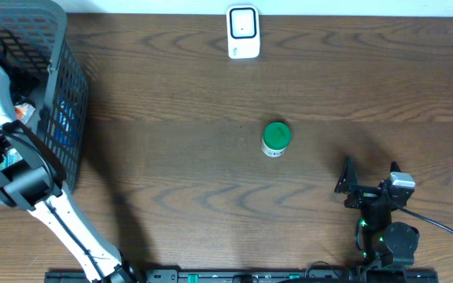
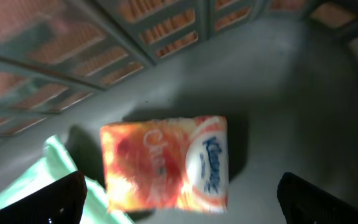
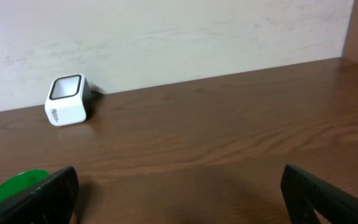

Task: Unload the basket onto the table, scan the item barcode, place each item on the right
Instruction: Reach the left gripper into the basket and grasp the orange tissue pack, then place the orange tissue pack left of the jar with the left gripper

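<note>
Zero scans shown: the tissue pack [image 2: 166, 162] lies ungrasped.
Left gripper [image 2: 180, 202] hangs wide open inside the basket [image 1: 61, 94], right over the orange tissue pack on its floor, gripping nothing. Right gripper [image 3: 182, 190] sits wide open and empty near the front of the table [image 1: 171, 196]. A green-lidded tub [image 1: 275, 138] stands mid-table; the scanner [image 1: 243, 31] is at the far edge. Grasp, lift, carry and scan all appear left.

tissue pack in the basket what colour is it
Orange and white tissue pack, best seen in the left wrist view.
</note>
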`<state>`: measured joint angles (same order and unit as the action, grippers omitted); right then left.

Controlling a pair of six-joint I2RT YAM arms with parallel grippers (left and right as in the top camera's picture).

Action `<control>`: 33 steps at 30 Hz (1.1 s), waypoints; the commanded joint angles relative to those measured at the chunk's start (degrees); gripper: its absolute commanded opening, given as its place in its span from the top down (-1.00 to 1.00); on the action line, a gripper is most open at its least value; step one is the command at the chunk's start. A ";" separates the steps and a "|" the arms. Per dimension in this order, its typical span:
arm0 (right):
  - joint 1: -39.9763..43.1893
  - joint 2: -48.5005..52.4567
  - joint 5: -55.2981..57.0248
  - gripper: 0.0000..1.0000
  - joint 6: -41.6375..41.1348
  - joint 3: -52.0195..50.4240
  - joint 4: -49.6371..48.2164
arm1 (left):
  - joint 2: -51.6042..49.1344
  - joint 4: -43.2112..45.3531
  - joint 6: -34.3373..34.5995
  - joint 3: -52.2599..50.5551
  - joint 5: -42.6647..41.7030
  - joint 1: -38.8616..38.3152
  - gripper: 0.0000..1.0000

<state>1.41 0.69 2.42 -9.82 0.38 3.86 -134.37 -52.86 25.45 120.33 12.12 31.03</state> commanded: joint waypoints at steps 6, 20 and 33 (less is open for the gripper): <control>-0.33 -0.31 0.48 -0.99 0.68 -0.07 0.17 | -5.92 0.72 4.52 -0.13 2.05 0.09 -0.96; -0.33 -0.31 0.48 -0.98 0.68 -0.07 0.20 | -8.17 0.72 1.49 -1.16 3.04 0.26 0.02; -0.33 -0.31 0.48 -0.99 0.68 -0.07 0.20 | 9.20 -1.07 -0.11 -1.16 3.98 -0.26 0.09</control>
<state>1.41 0.69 2.39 -9.82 0.38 3.86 -134.76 -53.58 26.30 118.78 15.35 31.03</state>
